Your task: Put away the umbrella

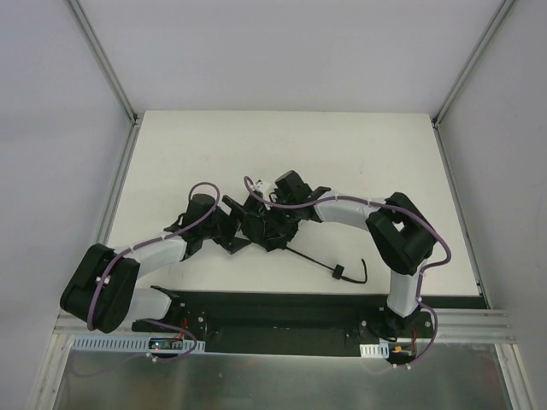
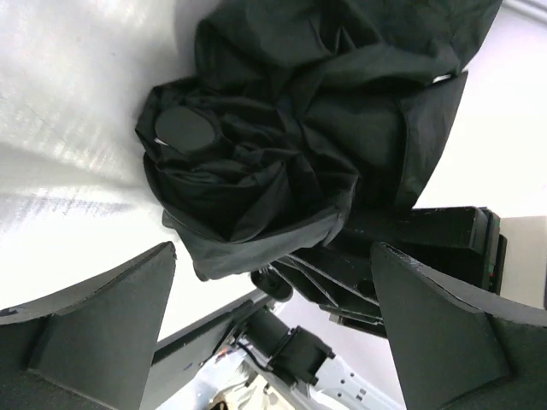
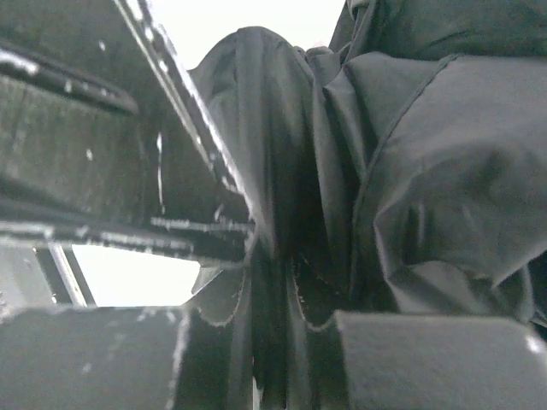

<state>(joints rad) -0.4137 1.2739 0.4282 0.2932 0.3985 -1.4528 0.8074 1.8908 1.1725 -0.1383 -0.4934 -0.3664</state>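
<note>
Handling floppy, light fabric here: your right claw [image 3: 286, 342] pinches the umbrella [image 1: 265, 224] canopy, left claw [image 2: 273, 256] gapes released. Grab the stiff shaft [image 1: 309, 260] instead; cloth likely slips.

You see the umbrella [image 1: 267, 224] as a crumpled black fabric bundle mid-table [image 1: 342, 154], its thin shaft [image 1: 308, 259] angling toward the knob handle [image 1: 338, 273].

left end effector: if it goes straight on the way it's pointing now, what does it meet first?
Most likely the bunched canopy of the black fabric compact folding umbrella: it lies dead ahead, centred between the fingers of the open left end effector. How far ahead is unclear.
</note>
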